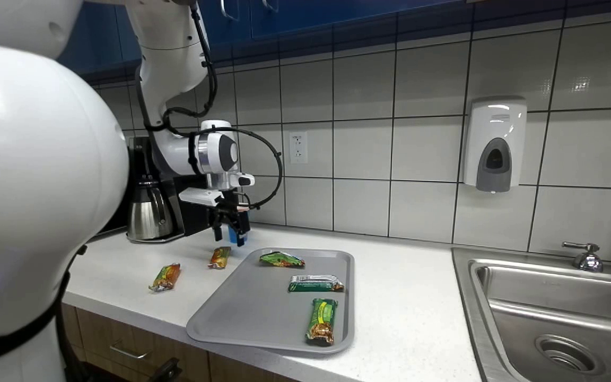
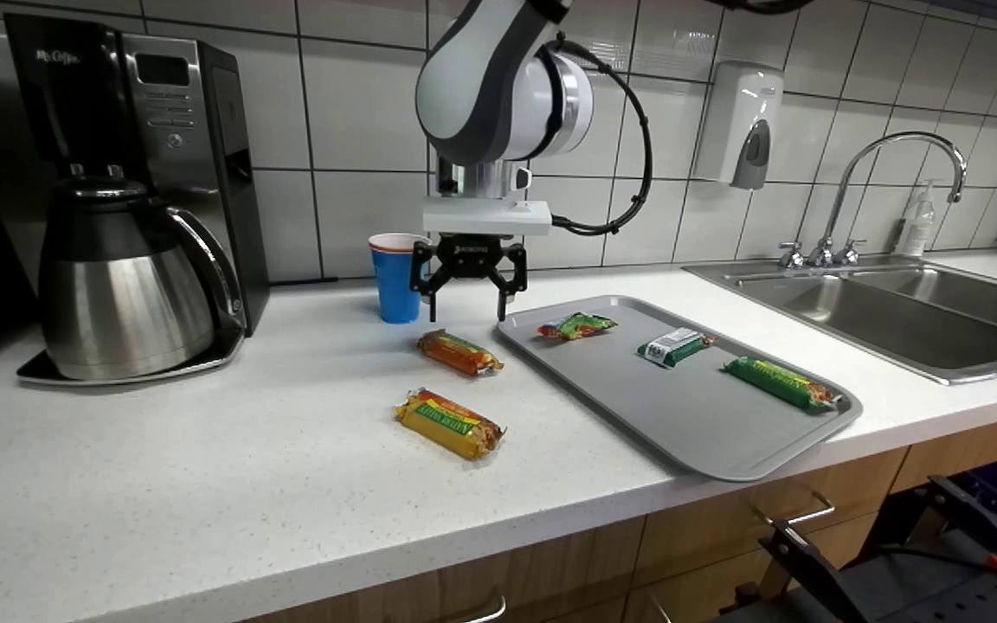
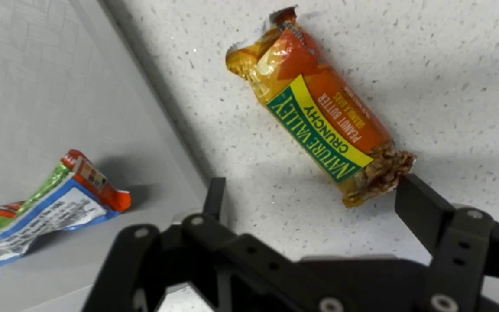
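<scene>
My gripper (image 1: 229, 239) is open and empty above the counter, pointing down, in both exterior views (image 2: 467, 317). In the wrist view its fingertips (image 3: 312, 186) are wide apart. The nearest thing is an orange Nature Valley peanut butter bar (image 3: 319, 112), lying flat on the counter below the gripper (image 1: 219, 257) (image 2: 459, 353). Its crumpled end appears beside one fingertip in the wrist view. A second yellow-orange bar (image 2: 449, 423) lies nearer the counter's front edge (image 1: 165, 277). A grey tray (image 2: 637, 389) beside them bears a green-red packet (image 3: 54, 212), a green-white bar (image 2: 674, 346) and a green bar (image 2: 780, 384).
A blue paper cup (image 2: 397, 281) stands just behind the gripper near the tiled wall. A coffee maker with a steel carafe (image 2: 126, 294) stands on the side away from the tray. A steel sink (image 1: 549, 318) and a wall soap dispenser (image 1: 496, 143) are beyond the tray.
</scene>
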Robot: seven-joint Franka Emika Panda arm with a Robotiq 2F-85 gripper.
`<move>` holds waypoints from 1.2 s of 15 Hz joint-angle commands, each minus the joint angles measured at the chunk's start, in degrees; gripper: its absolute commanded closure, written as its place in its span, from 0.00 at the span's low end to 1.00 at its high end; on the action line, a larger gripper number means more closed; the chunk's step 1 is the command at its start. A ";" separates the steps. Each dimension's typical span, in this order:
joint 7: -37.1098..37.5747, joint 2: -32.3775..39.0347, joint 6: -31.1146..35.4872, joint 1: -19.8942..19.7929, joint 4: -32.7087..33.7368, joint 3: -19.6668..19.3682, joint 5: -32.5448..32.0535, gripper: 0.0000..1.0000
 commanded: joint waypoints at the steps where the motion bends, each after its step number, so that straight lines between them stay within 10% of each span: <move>1: -11.03 0.12 -2.06 -1.99 1.22 2.50 2.91 0.00; 18: -33.21 0.29 -5.27 -4.07 0.89 4.88 3.46 0.00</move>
